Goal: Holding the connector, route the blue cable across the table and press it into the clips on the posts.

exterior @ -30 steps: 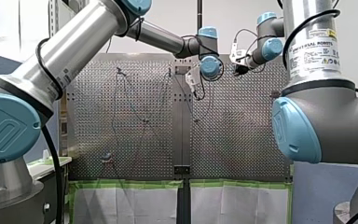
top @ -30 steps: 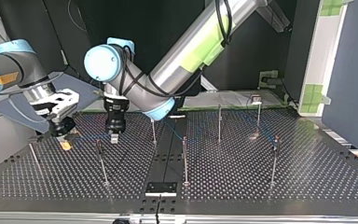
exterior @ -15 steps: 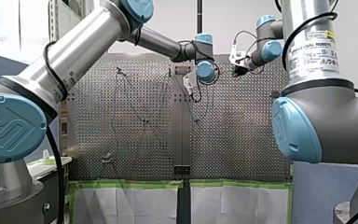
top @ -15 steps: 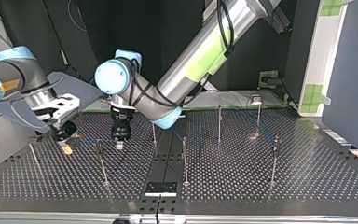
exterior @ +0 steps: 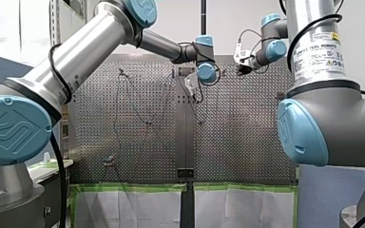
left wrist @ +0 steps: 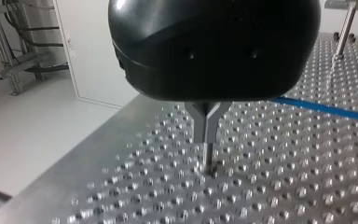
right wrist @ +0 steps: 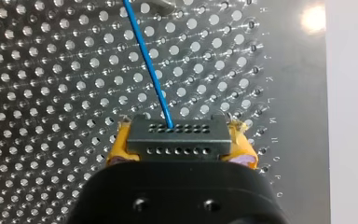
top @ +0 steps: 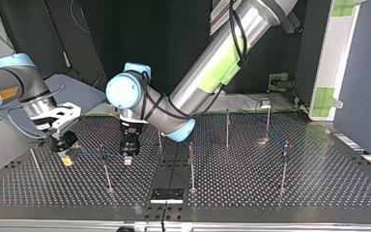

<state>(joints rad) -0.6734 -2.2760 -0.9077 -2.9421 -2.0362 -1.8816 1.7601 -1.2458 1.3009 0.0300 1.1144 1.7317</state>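
In the right wrist view my right gripper [right wrist: 181, 154] is shut on a black connector [right wrist: 177, 137], clamped between its yellow pads [right wrist: 117, 149]. The blue cable [right wrist: 144, 51] runs from the connector away over the perforated table. At the top view's left the same right gripper [top: 66, 158] hangs low over the table, and the blue cable [top: 89, 153] leads from it toward a thin post [top: 105, 166]. My left gripper [top: 128, 159] stands just past that post. Its metal fingers [left wrist: 208, 140] are shut on nothing, tips close to the table, with the blue cable [left wrist: 326, 108] off to one side.
Several thin upright posts stand on the table, among them one in the middle [top: 191, 164], one further back [top: 227, 126] and one at the top view's right [top: 284, 166]. A black plate [top: 166, 195] lies at the near edge.
My left gripper has moved toward the camera and slightly to the right in the top view, and come down closer to the table. My right gripper has sunk a little with the connector.
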